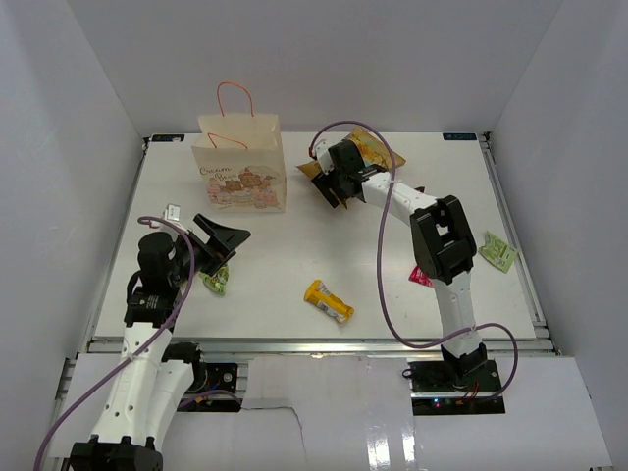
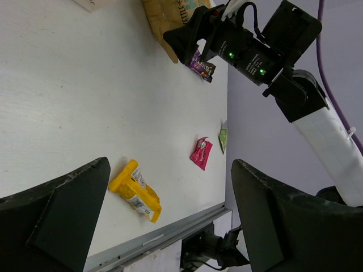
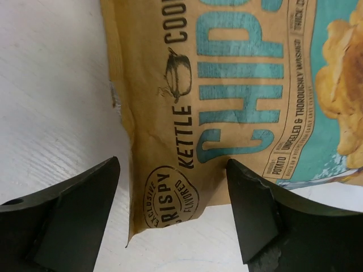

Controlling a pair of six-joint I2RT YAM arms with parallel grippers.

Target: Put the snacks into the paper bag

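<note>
The cream paper bag stands upright at the back left, its cord handles up. The gold chip bag lies flat at the back centre. My right gripper is open, its fingers on either side of that bag's lower corner with gaps showing. A small purple bar lies near that gripper. The yellow-orange bar lies at the front centre. Beside the right arm are the red-pink pouch and a green packet. My left gripper hangs open and empty, with a yellow-green packet below it.
A small white camera part sits on the left arm's wrist. White walls enclose the table on three sides. The right arm stretches diagonally across the right half, its cable looping over the table.
</note>
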